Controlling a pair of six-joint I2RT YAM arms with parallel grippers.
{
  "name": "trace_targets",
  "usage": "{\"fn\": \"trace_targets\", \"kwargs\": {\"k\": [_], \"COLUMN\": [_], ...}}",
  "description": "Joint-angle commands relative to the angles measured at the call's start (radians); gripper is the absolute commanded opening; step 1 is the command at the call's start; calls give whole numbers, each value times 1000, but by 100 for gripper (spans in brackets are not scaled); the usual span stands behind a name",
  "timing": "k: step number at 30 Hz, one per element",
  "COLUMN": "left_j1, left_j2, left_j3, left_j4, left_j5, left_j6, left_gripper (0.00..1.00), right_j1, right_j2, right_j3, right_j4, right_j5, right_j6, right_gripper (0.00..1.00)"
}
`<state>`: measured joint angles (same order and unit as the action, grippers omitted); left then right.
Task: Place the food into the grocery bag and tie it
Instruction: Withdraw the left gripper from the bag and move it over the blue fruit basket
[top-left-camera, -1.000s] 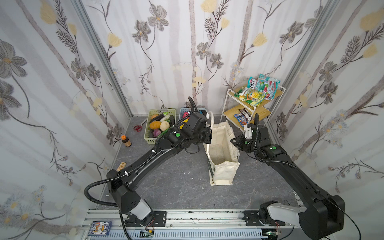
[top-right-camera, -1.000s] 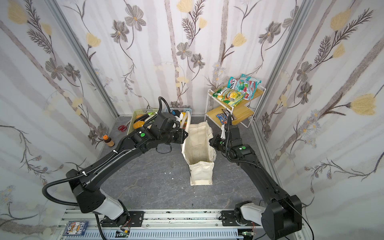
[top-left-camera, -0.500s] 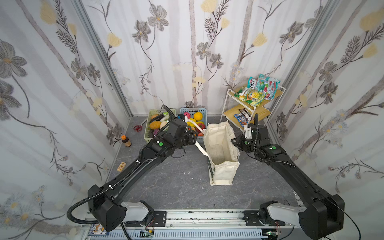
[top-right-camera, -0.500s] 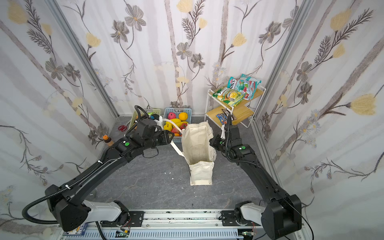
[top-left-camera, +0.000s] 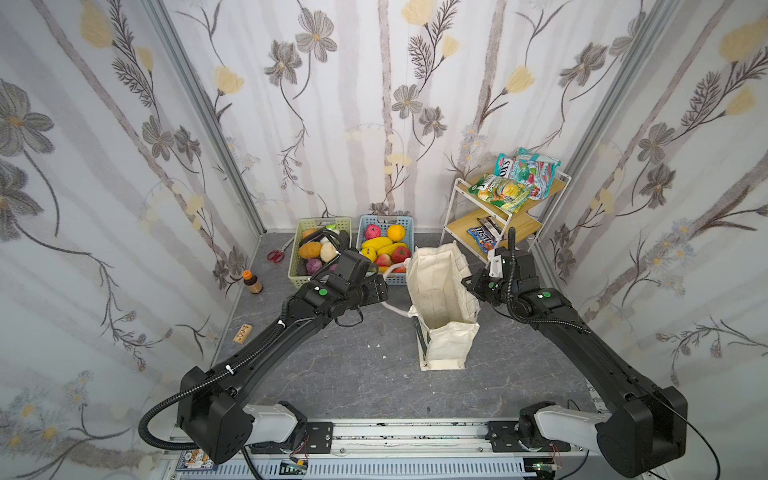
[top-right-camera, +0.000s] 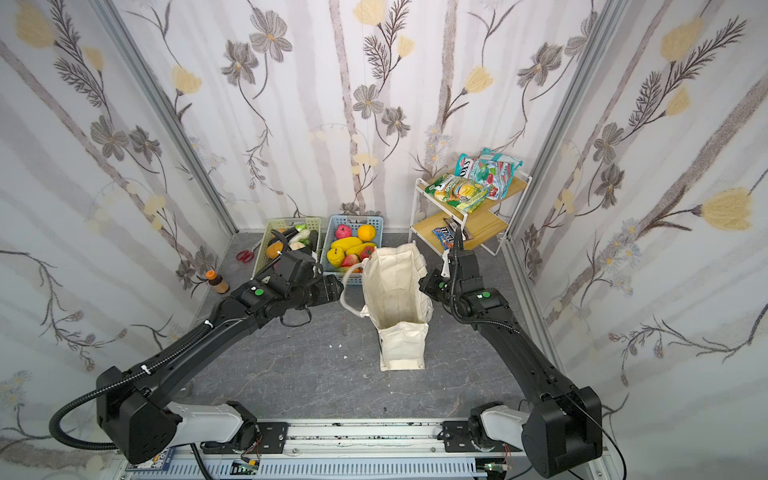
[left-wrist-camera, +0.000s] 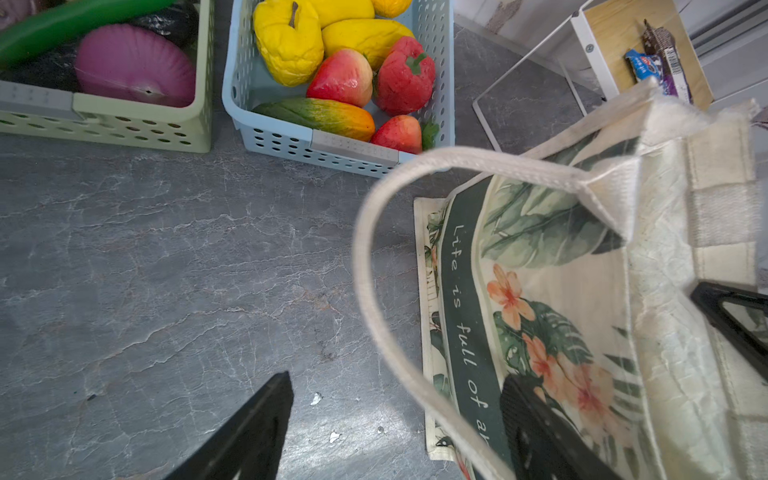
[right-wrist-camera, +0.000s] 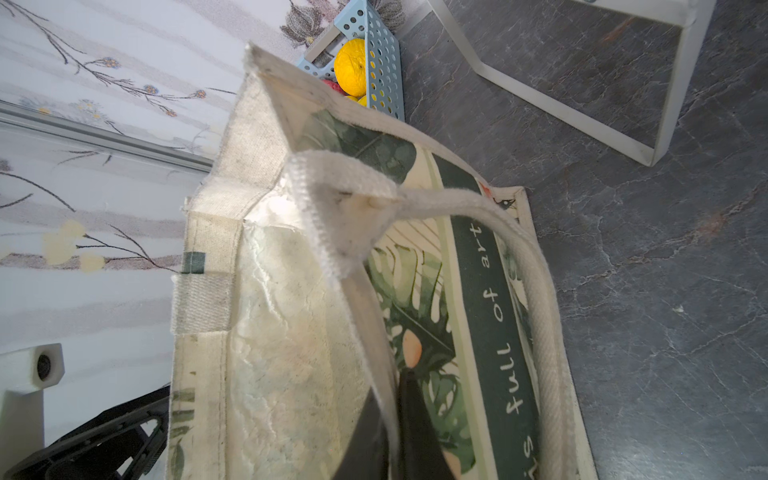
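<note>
So, loading step: grocery bag (top-left-camera: 440, 299) stands upright right of centre, looks empty, right gripper (right-wrist-camera: 390, 390) clamped on its right rim, holding the mouth open. Left gripper (left-wrist-camera: 397, 380) fingers spread, empty, slack handle loop (left-wrist-camera: 365, 266) between them. Next: clear that loop, reach far over the blue basket (left-wrist-camera: 291, 141) wall for fruit (left-wrist-camera: 289, 45); bare floor (left-wrist-camera: 166, 270) left gives room.

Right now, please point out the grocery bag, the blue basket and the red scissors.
grocery bag (top-left-camera: 438, 289): in a top view, inner wall of the open bag.
blue basket (top-left-camera: 386, 219): in a top view, far rim.
red scissors (top-left-camera: 273, 257): in a top view, handles.
</note>
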<state>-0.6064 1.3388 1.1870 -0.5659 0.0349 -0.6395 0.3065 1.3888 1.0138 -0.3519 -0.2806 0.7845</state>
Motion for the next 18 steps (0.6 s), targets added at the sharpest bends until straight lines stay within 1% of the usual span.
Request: {"fn": "trace_targets", "kwargs": {"k": [1,7,10,12,14,18], "left_j1": [5,33,57,79,110,159], "left_j2": [14,27,56,88,111,159], "left_j3": [-2,10,44,72,89,113], "left_j4": [-33,-53,-80,-103,-105,-92], "left_j5": [40,19,-27,-65,-75,-104], "left_j6": [3,24,47,58,64,101], "left_gripper": [84,84,84,82,80,78], "right_j1": [0,-3,-7,-11,-12,-12], "right_j2": [0,-15,-20,-24,-28,-33], "right_j3": [11,8,5,5,5,6], "right_j4": [28,9,-1,-14,-24,-37], "right_j5": [29,47,44,46,51,58], "right_j6": [10,4,-3,-14,-28,-46], "right_gripper": [10,10,9,9,12,21]}}
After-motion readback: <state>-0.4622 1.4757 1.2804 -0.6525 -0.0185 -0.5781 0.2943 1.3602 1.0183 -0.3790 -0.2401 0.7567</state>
